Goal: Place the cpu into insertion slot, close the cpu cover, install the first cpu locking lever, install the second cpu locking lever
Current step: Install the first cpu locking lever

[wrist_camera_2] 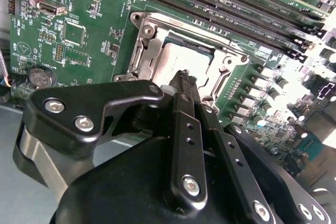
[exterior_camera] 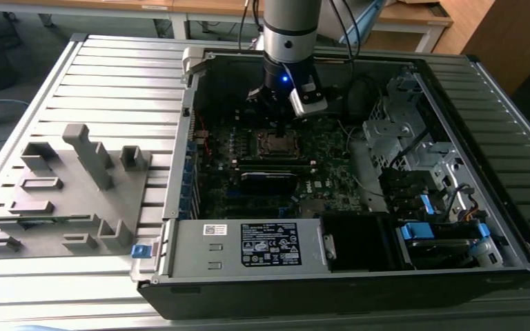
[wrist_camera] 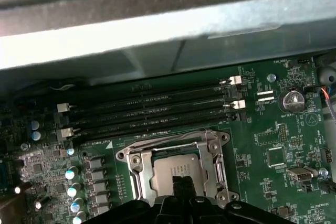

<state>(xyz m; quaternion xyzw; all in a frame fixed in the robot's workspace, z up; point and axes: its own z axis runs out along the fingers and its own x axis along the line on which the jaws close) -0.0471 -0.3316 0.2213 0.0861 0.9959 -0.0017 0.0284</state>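
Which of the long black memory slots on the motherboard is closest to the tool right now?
The slot bordering the CPU socket, last in the row toward the tool, which hangs over the socket. The other slots lie farther off, toward the case wall.

dark green board, silver socket, black gripper

the motherboard (wrist_camera: 262,129) is dark green, speckled with fine white print and small silver dots; its long memory slots (wrist_camera: 152,111) are black with white end clips. the cpu (wrist_camera: 178,169) shows a dull silver-grey top inside the shiny silver cpu cover (wrist_camera_2: 152,40). the gripper (wrist_camera_2: 186,85) is matte black with silver screw heads. in the exterior view the case (exterior_camera: 182,258) is grey, the ribbed table (exterior_camera: 108,76) pale silver and the holder block (exterior_camera: 72,200) plain grey.
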